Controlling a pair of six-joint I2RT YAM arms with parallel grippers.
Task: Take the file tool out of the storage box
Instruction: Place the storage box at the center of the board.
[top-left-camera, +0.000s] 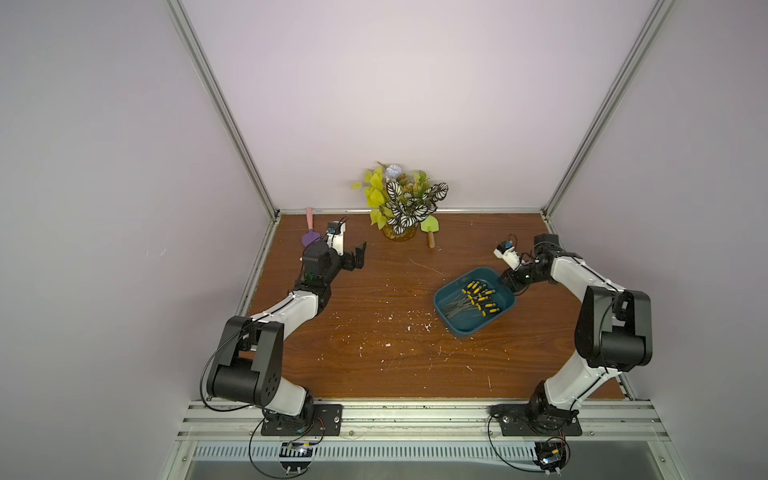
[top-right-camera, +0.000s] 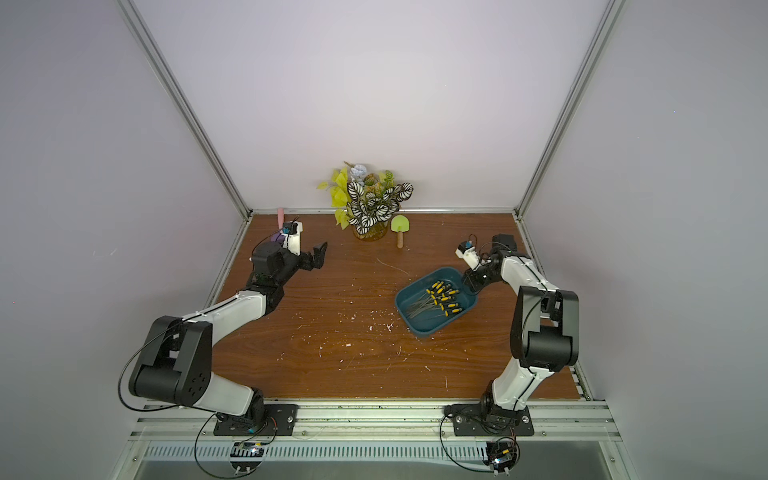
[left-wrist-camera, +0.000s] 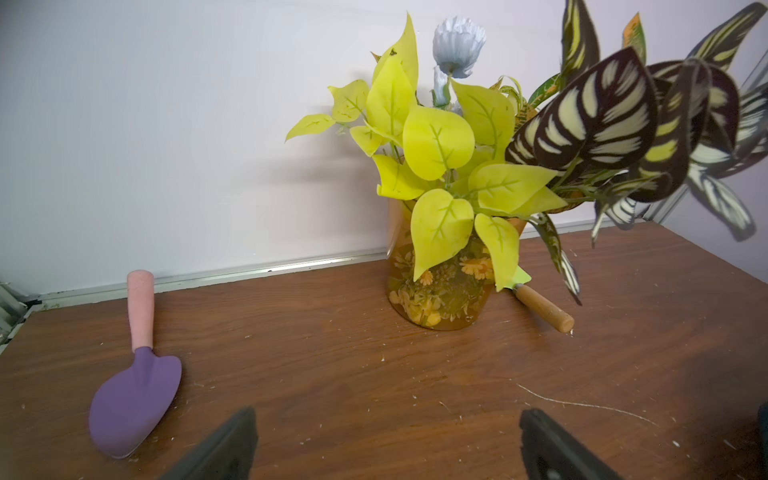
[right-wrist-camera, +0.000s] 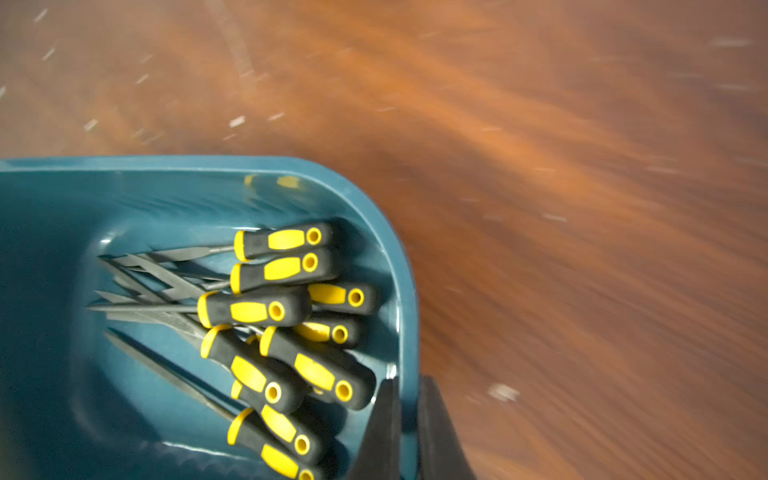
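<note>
The storage box (top-left-camera: 462, 331) (top-right-camera: 420, 329), a dark teal tub, sits on the right half of the table in both top views. Several file tools (top-left-camera: 478, 297) (top-right-camera: 442, 297) with black and yellow handles lie piled inside it. My right gripper (top-left-camera: 509, 286) (top-right-camera: 471, 286) is at the box's far right corner. In the right wrist view it (right-wrist-camera: 409, 382) is shut on the box's wall (right-wrist-camera: 405, 291), one finger inside and one outside. The file tools (right-wrist-camera: 253, 309) lie just beside it, untouched. My left gripper (top-left-camera: 355, 259) (left-wrist-camera: 386, 415) hangs open and empty at the back left.
A potted plant (top-left-camera: 401, 208) (left-wrist-camera: 440, 266) stands at the back middle, with a green trowel (top-left-camera: 430, 226) to its right. A purple trowel with a pink handle (top-left-camera: 309, 237) (left-wrist-camera: 137, 399) lies in the back left corner. White crumbs dot the wooden table.
</note>
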